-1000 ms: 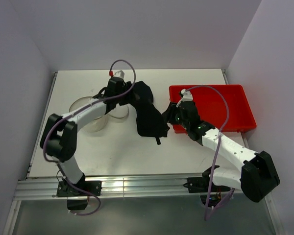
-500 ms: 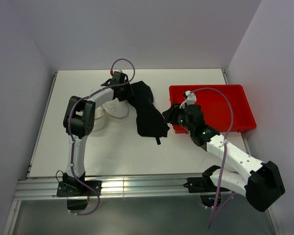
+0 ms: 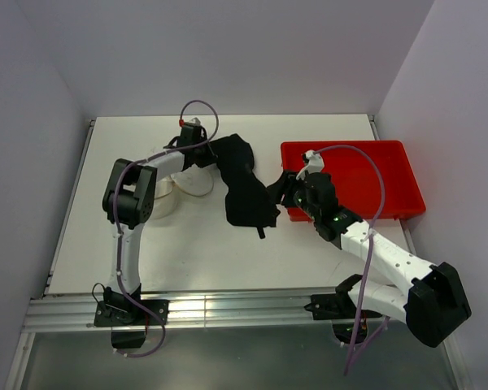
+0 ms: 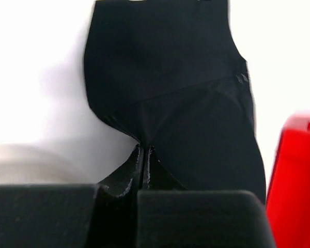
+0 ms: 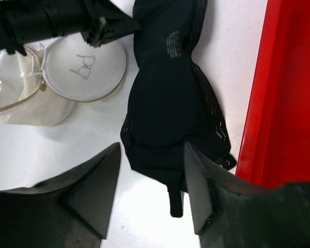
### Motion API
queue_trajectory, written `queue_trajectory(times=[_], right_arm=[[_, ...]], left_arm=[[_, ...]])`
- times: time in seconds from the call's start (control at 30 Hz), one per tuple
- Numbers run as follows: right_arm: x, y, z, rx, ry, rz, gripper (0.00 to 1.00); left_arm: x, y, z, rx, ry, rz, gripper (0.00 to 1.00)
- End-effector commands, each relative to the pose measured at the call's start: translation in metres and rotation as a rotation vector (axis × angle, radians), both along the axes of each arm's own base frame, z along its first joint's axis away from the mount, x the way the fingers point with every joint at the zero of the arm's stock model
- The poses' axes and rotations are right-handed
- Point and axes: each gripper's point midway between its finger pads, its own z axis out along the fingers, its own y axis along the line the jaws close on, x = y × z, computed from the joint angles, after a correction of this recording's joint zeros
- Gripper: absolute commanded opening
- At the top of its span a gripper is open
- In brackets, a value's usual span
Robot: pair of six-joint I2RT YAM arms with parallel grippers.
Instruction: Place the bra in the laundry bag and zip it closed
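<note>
The black bra (image 3: 246, 185) lies spread on the white surface (image 3: 195, 244) in the middle of the top view. The white mesh laundry bag (image 3: 169, 193) and its round marked lid (image 5: 85, 70) are just left of it, and the red bin (image 3: 366, 175) is at its right. The left pincer (image 4: 144, 154) has its fingers pressed together on the bra's upper left edge. The right pincer (image 5: 152, 150) stands apart, held well above the table by the bra's lower end.

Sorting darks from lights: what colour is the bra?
The bra is plain black, clearest in the right wrist view.
</note>
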Motion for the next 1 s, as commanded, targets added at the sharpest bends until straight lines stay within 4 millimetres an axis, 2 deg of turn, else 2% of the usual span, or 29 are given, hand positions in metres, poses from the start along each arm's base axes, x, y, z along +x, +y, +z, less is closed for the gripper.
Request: queue_trajectory(times=[0.0, 0.03, 0.07, 0.1, 0.13, 0.17, 0.2, 0.23, 0.3, 0.33, 0.4, 0.43, 0.5, 0.53, 0.63, 0.8, 0.97], right_arm=[[0.014, 0.007, 0.032, 0.045, -0.079, 0.008, 0.61], [0.019, 0.008, 0.036, 0.048, -0.081, 0.014, 0.63], [0.016, 0.016, 0.039, 0.065, -0.079, 0.068, 0.64], [0.020, 0.019, 0.046, 0.080, -0.104, 0.088, 0.72], [0.026, 0.018, 0.046, 0.077, -0.116, 0.098, 0.76], [0.029, 0.019, 0.050, 0.084, -0.128, 0.117, 0.80], [0.028, 0.026, 0.057, 0.107, -0.148, 0.185, 0.86], [0.035, 0.023, 0.056, 0.106, -0.157, 0.195, 0.90], [0.033, 0.032, 0.068, 0.146, -0.189, 0.293, 0.95], [0.035, 0.034, 0.068, 0.147, -0.188, 0.324, 0.96], [0.039, 0.030, 0.080, 0.155, -0.226, 0.343, 1.00], [0.035, 0.033, 0.089, 0.178, -0.257, 0.389, 1.00], [0.035, 0.030, 0.100, 0.198, -0.285, 0.413, 1.00], [0.031, 0.031, 0.111, 0.211, -0.320, 0.440, 1.00], [0.020, 0.039, 0.129, 0.244, -0.375, 0.508, 1.00], [0.005, 0.052, 0.131, 0.231, -0.418, 0.575, 1.00], [0.005, 0.048, 0.137, 0.197, -0.484, 0.551, 1.00]], left_arm=[[0.004, -0.020, 0.101, -0.143, -0.252, -0.066, 0.00], [-0.001, -0.023, 0.135, -0.167, -0.323, -0.085, 0.00], [-0.011, -0.025, 0.142, -0.179, -0.337, -0.109, 0.00], [-0.015, -0.028, 0.161, -0.197, -0.391, -0.128, 0.00], [-0.027, -0.032, 0.195, -0.221, -0.459, -0.153, 0.00], [-0.037, -0.033, 0.201, -0.223, -0.477, -0.177, 0.00], [-0.044, -0.036, 0.217, -0.238, -0.521, -0.194, 0.00], [-0.058, -0.038, 0.248, -0.258, -0.582, -0.217, 0.00], [-0.074, -0.041, 0.265, -0.263, -0.627, -0.251, 0.00], [-0.088, -0.044, 0.290, -0.273, -0.682, -0.279, 0.00], [-0.103, -0.047, 0.309, -0.280, -0.726, -0.319, 0.00], [-0.115, -0.046, 0.328, -0.285, -0.769, -0.338, 0.00], [-0.129, -0.047, 0.344, -0.296, -0.806, -0.369, 0.00], [-0.140, -0.045, 0.360, -0.305, -0.842, -0.378, 0.00], [-0.157, -0.043, 0.381, -0.331, -0.881, -0.394, 0.00], [-0.178, -0.046, 0.408, -0.363, -0.927, -0.420, 0.00], [-0.195, -0.051, 0.425, -0.374, -0.959, -0.459, 0.00]])
